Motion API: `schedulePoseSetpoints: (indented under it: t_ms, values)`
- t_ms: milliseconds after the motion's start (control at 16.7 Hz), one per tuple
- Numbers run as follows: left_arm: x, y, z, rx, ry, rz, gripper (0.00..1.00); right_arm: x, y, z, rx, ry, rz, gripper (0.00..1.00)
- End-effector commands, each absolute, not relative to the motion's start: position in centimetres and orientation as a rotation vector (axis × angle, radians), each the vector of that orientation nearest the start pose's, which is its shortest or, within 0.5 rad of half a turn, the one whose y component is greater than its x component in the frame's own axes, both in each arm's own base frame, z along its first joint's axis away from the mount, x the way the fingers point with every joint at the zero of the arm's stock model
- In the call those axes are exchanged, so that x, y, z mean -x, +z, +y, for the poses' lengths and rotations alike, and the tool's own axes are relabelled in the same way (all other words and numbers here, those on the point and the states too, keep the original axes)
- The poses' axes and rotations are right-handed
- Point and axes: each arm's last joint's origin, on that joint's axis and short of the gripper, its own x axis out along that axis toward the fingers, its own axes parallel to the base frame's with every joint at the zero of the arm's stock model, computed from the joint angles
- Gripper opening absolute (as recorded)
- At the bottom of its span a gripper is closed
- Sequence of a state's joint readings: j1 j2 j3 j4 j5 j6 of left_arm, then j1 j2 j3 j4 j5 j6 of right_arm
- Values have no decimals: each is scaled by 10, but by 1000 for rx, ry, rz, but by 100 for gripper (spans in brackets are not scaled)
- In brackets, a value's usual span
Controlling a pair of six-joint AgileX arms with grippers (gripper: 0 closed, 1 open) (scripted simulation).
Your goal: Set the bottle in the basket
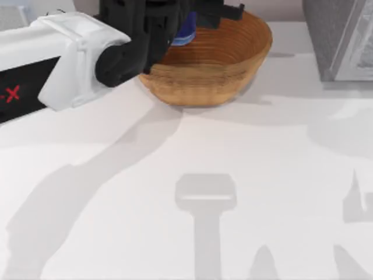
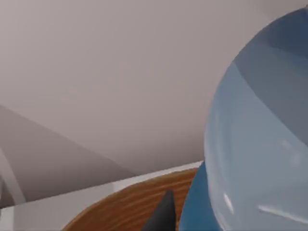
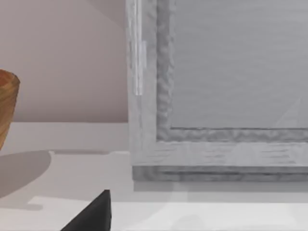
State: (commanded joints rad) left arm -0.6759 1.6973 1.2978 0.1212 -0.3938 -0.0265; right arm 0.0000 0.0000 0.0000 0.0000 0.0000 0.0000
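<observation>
Top view: left gripper [image 1: 185, 22] hangs over the basket [image 1: 215, 64] at upper centre, with the bottle [image 1: 185, 34] at its tip above the bowl. Finger spread can't be told. Right arm parked.

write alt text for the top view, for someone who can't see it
The left arm reaches from the table's left over a tan wicker basket at the back of a white table, its dark left gripper above the basket's left part with a blue-capped bottle at it. A grey textured block stands at the right.
</observation>
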Motion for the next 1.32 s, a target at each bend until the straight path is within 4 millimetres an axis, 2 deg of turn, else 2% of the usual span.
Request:
schedulePoseSetpoints:
  t_ms: [120,300,480,780,1200,1320]
  values:
    - [-341,301,-261,-80,-168,234,0,-106,160,-1,0,0,0,100]
    - [-359,307,-280,-44,-76,213,0,-106,160,-1,0,0,0,100]
    - [-367,311,-286,-21,-43,203,0,-106,160,-1,0,0,0,100]
    - [-368,311,-284,-21,-40,202,0,-106,160,-1,0,0,0,100]
    - [-411,272,-287,-21,-42,203,0,-106,160,-1,0,0,0,100]
    - [-415,268,-287,-20,-42,202,0,-106,160,-1,0,0,0,100]
